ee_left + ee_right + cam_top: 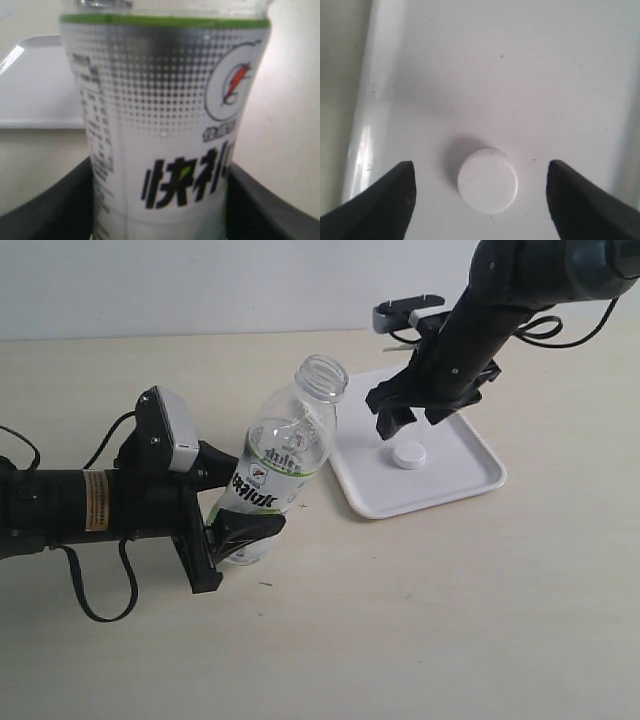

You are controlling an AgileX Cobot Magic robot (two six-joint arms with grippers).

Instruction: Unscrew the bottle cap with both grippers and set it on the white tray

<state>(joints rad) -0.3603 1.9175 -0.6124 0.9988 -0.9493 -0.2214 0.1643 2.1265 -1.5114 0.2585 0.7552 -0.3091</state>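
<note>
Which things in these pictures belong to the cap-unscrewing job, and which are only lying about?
Belong to the job:
- bottle, open at the neck, held by the left gripper
- bottle cap, lying on the white tray
- right gripper, open above the cap

Only there:
- table
- black cable hanging by the left arm

1. The bottle (285,455) is clear; its label (165,100) is silver-white with a dot pattern, a green band, dark lettering and a red bolt in a ring.
2. The cap (408,454) is plain white.
3. The tray (470,465) is white too.
4. All jaws are black; the left arm (50,505) is black with an orange sticker (95,500).
5. The table (450,620) is pale cream.
</note>
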